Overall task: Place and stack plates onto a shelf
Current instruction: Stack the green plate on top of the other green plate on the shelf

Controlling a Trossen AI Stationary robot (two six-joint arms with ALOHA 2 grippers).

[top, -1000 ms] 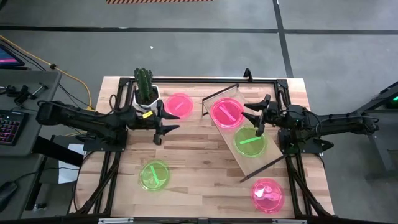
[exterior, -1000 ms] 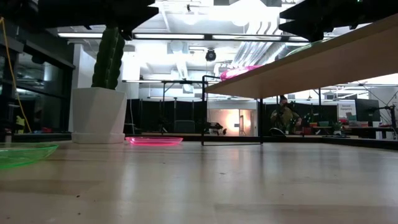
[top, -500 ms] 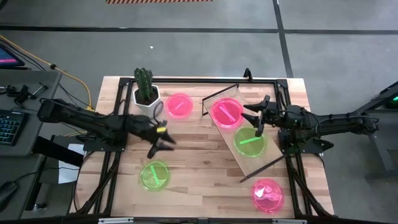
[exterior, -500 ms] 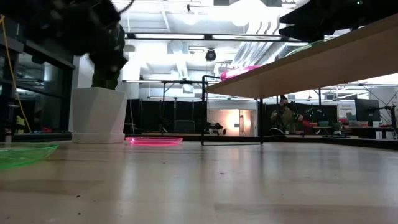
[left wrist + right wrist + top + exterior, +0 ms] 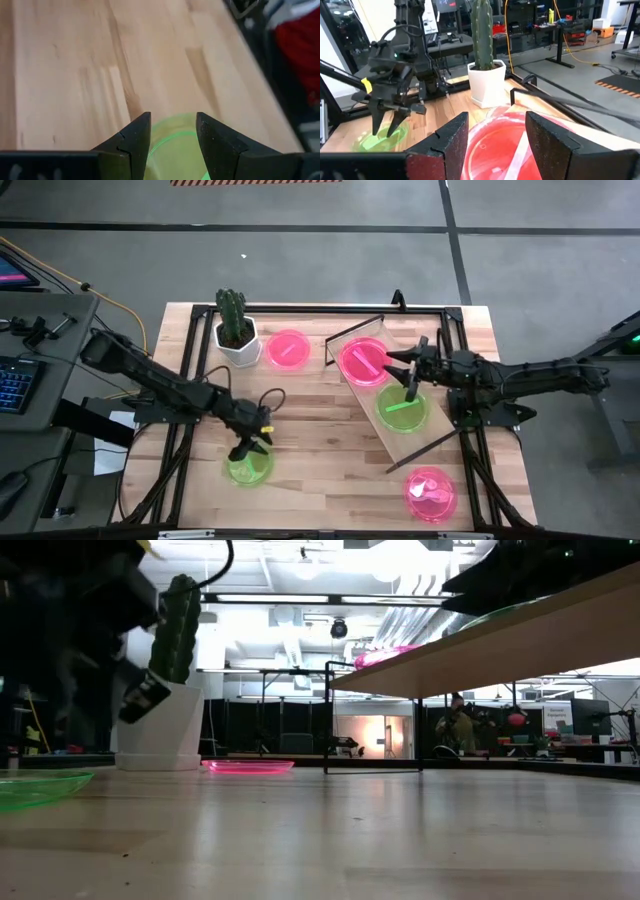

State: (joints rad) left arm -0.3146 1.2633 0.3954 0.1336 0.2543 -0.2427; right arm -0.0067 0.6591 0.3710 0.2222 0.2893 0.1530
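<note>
A: Starting at the left, how does the left arm sit?

B: It reaches out and down from the left edge of the tabletop (image 5: pixel 320 435), and the left gripper (image 5: pixel 249 448) points down over the green plate (image 5: pixel 247 463) near the front left. Its fingers (image 5: pixel 132 142) stand apart with the plate's rim showing between them; contact cannot be told.

A: What is around it?

B: Farther back stands a white cactus pot (image 5: pixel 236 342), and just right of it a pink plate (image 5: pixel 287 348) lies flat on the tabletop. Nothing sits between the gripper and the green plate.

A: And on the right?

B: The shelf (image 5: pixel 395 395) lies slanted across the right half, carrying a second pink plate (image 5: pixel 362 361) at its far end and a second green plate (image 5: pixel 402 408) nearer. The right arm stretches in from the right, with the right gripper (image 5: pixel 408 368) over the shelf between those two plates, fingers (image 5: pixel 447 142) spread and empty. A third pink plate (image 5: pixel 430 492) rests near the front right corner.

A: What differs from a second ago?

B: The left gripper was beside the cactus pot then; it has swung forward to the green plate. The right gripper has barely shifted.
</note>
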